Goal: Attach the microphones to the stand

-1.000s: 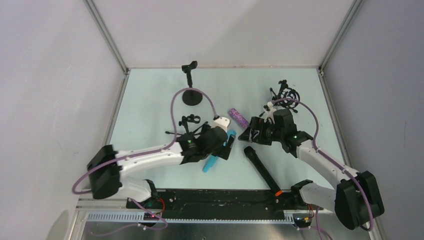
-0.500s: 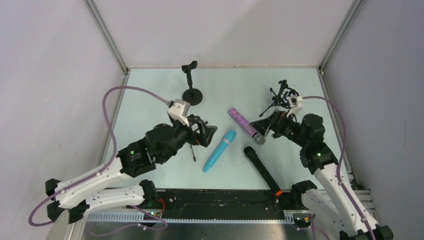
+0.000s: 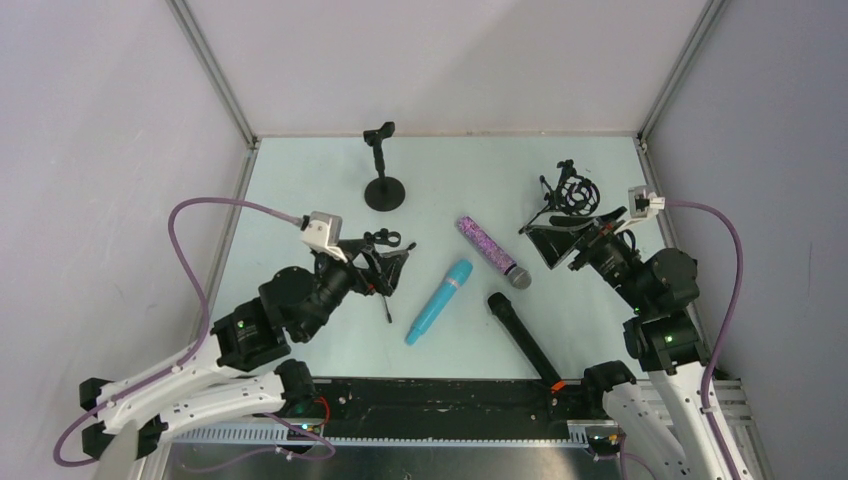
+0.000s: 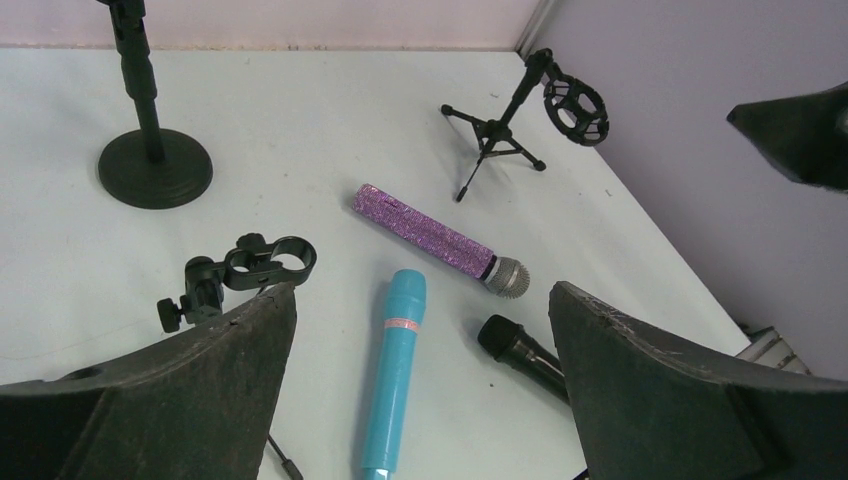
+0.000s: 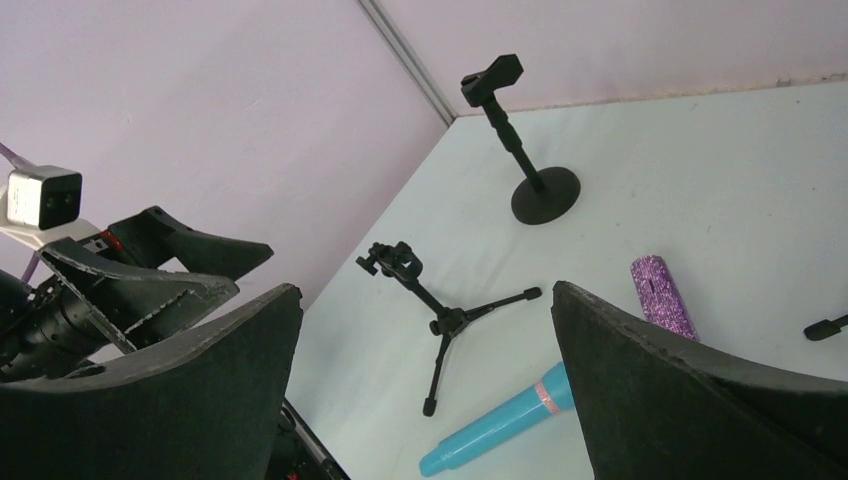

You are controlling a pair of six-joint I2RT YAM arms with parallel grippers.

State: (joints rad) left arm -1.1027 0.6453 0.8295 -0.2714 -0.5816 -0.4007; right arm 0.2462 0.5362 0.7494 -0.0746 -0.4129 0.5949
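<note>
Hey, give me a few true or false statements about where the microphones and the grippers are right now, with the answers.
1. The blue microphone, the purple microphone and the black microphone all lie on the table. True.
2. The left gripper holds the blue microphone. False: its jaws stand open and hold nothing; the blue microphone lies flat on the table.
3. The purple microphone is clipped into the round-base stand. False: that stand's clip is empty, and the purple microphone lies on the table apart from it.
4. The right gripper is open and empty. True.
</note>
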